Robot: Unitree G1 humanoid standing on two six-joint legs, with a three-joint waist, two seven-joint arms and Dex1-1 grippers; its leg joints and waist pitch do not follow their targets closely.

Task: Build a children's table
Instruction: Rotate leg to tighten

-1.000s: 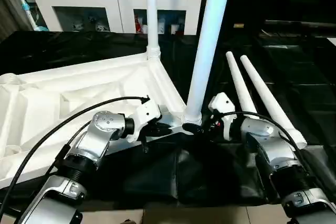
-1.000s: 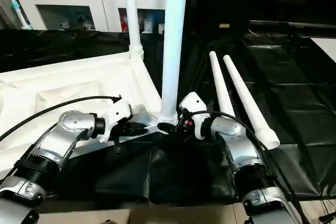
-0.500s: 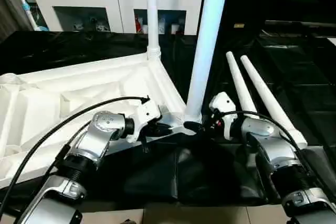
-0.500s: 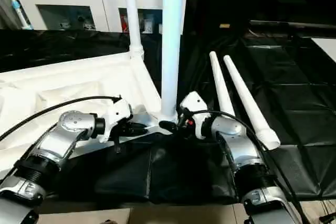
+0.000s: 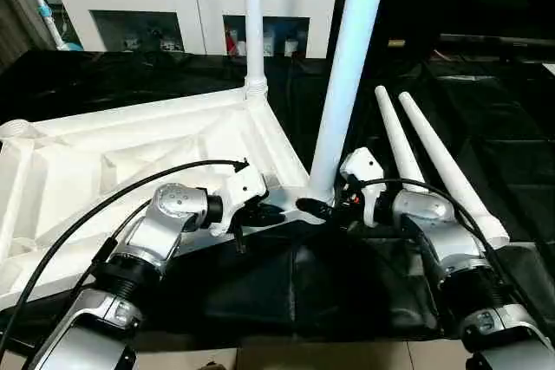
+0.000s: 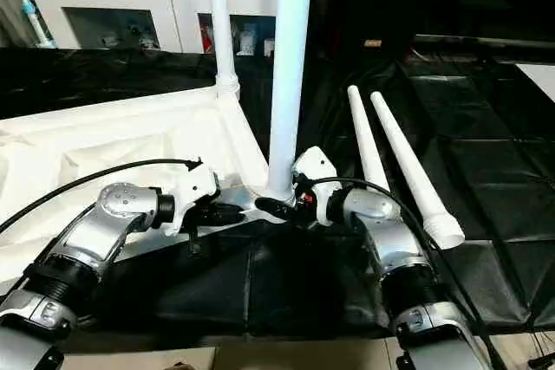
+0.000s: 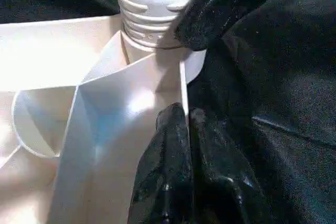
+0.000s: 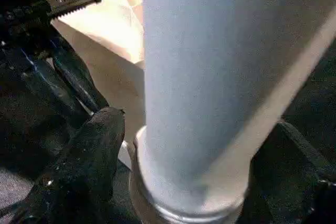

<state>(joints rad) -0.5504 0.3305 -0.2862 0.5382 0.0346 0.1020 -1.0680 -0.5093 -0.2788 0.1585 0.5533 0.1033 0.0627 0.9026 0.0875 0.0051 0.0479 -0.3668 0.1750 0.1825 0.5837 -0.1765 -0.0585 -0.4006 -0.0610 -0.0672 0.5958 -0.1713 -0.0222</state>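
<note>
**Near-corner leg: right claw astride, left pinching rim**

Table top lies ribbed side up on black cloth. Near-corner leg stands in its socket, right gripper spread around its base. Left gripper clenched on the top's rim beside that socket. Two loose legs lie right of it.

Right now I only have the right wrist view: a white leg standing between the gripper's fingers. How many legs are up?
Observer: Two. The near leg and the far leg stand in corner sockets of the upturned tabletop.
Operator: And the others?
Observer: Two loose legs lie side by side on the black cloth, on the robot's right.
Operator: The left gripper?
Observer: The left gripper is closed at the tabletop's rim, beside the near leg's corner.
</note>
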